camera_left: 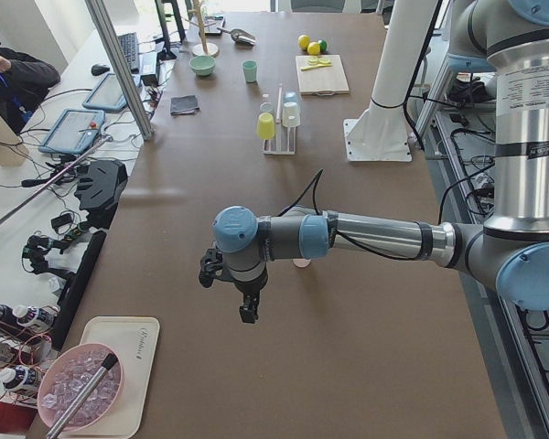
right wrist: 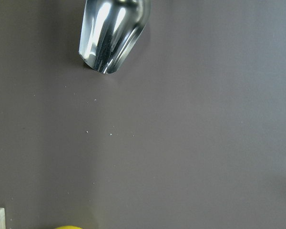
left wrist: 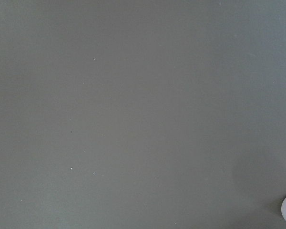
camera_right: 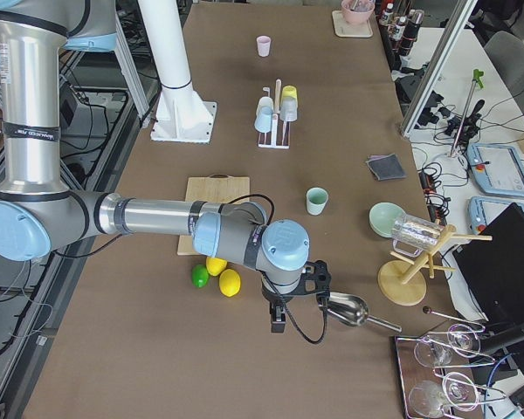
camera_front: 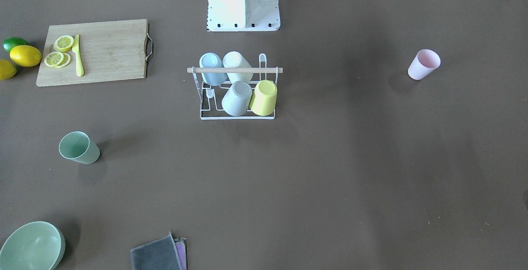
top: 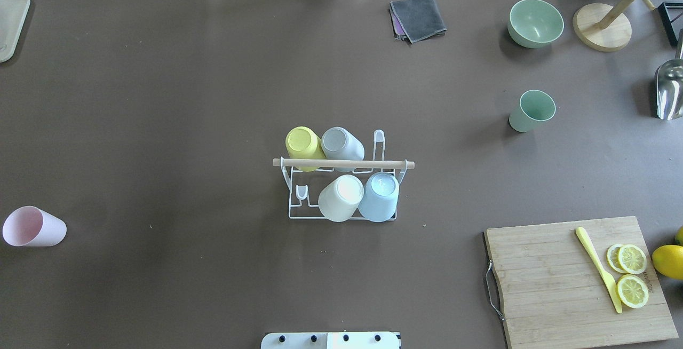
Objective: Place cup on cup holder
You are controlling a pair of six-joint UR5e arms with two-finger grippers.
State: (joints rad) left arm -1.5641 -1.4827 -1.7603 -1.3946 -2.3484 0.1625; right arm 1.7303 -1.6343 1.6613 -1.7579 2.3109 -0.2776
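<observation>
The cup holder [top: 344, 164], a white wire rack with a wooden rod on top, stands mid-table and carries several upturned cups [camera_front: 235, 96]. Two loose cups stand on the table. A pink cup [top: 33, 227] stands upright toward the robot's left [camera_front: 423, 64]. A green cup [top: 531, 110] stands upright toward its right [camera_front: 78, 148]. My left gripper [camera_left: 247, 312] hangs above the table near the pink cup, seen only in the exterior left view. My right gripper [camera_right: 278, 321] hovers by the lemons and a metal scoop, seen only in the exterior right view. I cannot tell whether either is open or shut.
A cutting board [top: 560, 285] with lemon slices and a yellow knife lies at the near right, with whole lemons [camera_front: 25, 55] and a lime beside it. A green bowl [top: 535, 22], a grey cloth [top: 417, 16], a metal scoop [right wrist: 112, 33] and a wooden stand [top: 602, 26] sit at the far right.
</observation>
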